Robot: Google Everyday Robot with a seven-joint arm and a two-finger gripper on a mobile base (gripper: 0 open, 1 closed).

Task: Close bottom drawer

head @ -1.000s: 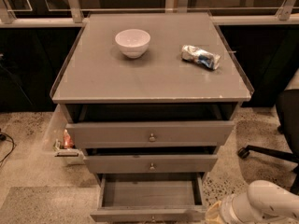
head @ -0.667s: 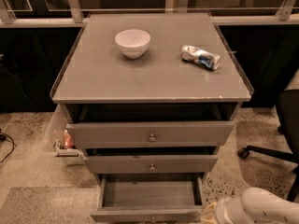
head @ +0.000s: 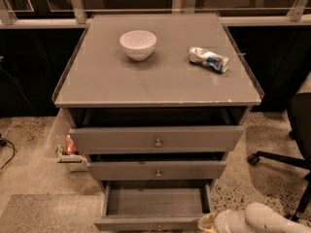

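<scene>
The grey cabinet (head: 160, 89) stands in the middle of the view, and the bottom drawer (head: 155, 201) is the lowest of its three drawers. It is pulled well out from the cabinet body, further than the two above it. Its inside is open to view, a bare grey floor between thin grey side walls. Its flat grey front runs along the lower edge of the view, and only the top of its small round metal knob (head: 159, 226) shows at the centre.

The middle drawer (head: 156, 170) and the top drawer (head: 156, 140) each stand slightly out from the cabinet, with dark gaps above their fronts.

The gripper (head: 208, 222) is low beside the cabinet's front right corner, just by the right end of the bottom drawer's front. The white arm (head: 265, 219) leads away from it to the right. The gripper is closed; whether it is touching the drawer cannot be told.

On the cabinet top a white bowl (head: 138, 43) sits left of centre and a crumpled packet (head: 208, 59) lies toward the right.
</scene>
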